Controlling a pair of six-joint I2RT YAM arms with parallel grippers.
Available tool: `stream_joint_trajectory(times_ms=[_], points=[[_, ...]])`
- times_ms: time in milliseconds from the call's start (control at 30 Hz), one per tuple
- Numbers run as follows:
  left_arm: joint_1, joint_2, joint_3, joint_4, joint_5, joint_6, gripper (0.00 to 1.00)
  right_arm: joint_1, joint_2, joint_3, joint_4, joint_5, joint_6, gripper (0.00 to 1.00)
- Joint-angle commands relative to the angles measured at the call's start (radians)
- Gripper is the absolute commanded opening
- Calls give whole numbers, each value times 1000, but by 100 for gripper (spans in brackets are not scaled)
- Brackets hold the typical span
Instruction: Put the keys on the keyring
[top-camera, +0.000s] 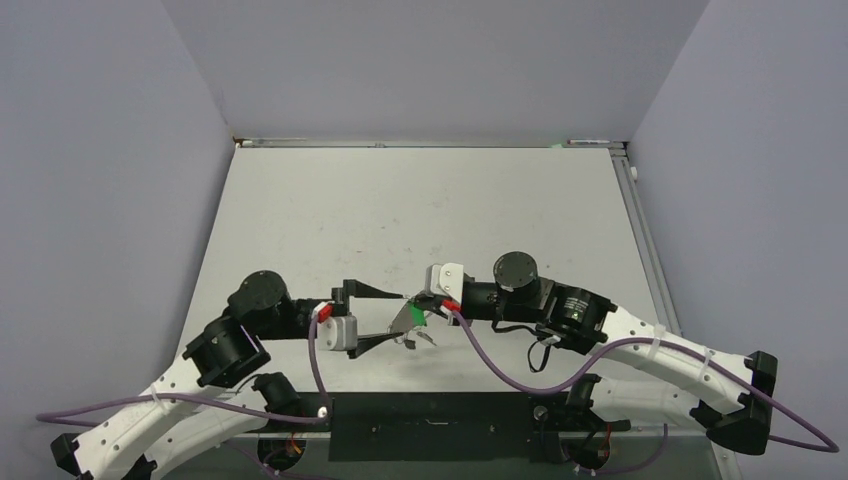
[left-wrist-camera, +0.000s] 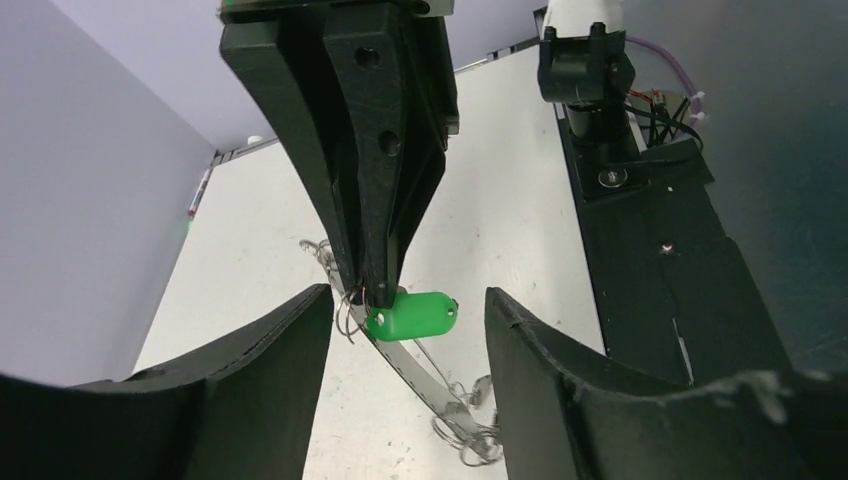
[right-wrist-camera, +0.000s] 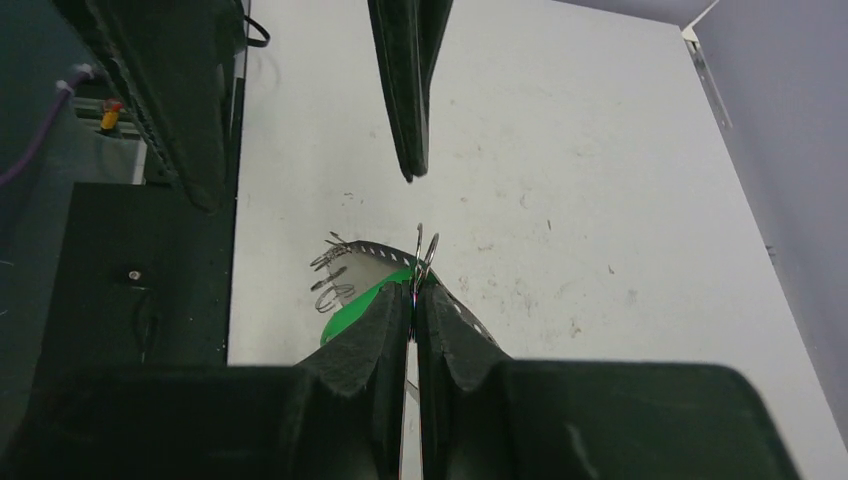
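My right gripper (top-camera: 428, 305) is shut on the small wire ring at the head of the green key (top-camera: 418, 317) and holds it above the table. In the left wrist view its fingers (left-wrist-camera: 378, 270) come down from above onto the green key (left-wrist-camera: 412, 316). The keyring (left-wrist-camera: 425, 375) shows as a thin pale grey band curving down from there, with small silver rings (left-wrist-camera: 470, 438) bunched at its lower end. My left gripper (top-camera: 398, 316) is open, one finger on each side of the green key, touching nothing. In the right wrist view my right gripper (right-wrist-camera: 415, 297) pinches a wire ring (right-wrist-camera: 428, 250) beside the green key (right-wrist-camera: 348, 312). Dark-headed keys are not discernible.
The black base plate (top-camera: 440, 425) between the arm bases lies just in front of the held things. Purple cables (top-camera: 500, 370) loop from both arms. Grey walls close in the white table (top-camera: 420, 200) on three sides, with a metal rail (top-camera: 645, 240) along its right edge.
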Motion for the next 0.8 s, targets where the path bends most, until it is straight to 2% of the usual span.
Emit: stream_joint_trajectory(times_ms=[0, 267, 467, 567, 767], points=[[-30, 90, 166, -218, 43, 114, 51, -1, 19, 91, -92, -93, -48, 5], [-74, 219, 285, -298, 11, 140, 42, 12, 3, 86, -103, -133, -50, 5], [-88, 239, 262, -294, -29, 159, 41, 19, -30, 68, -82, -141, -46, 5], [-89, 248, 254, -285, -35, 164, 36, 21, -47, 63, -76, -143, -46, 5], [-90, 265, 247, -268, -54, 165, 33, 25, -69, 49, -57, -163, -40, 5]])
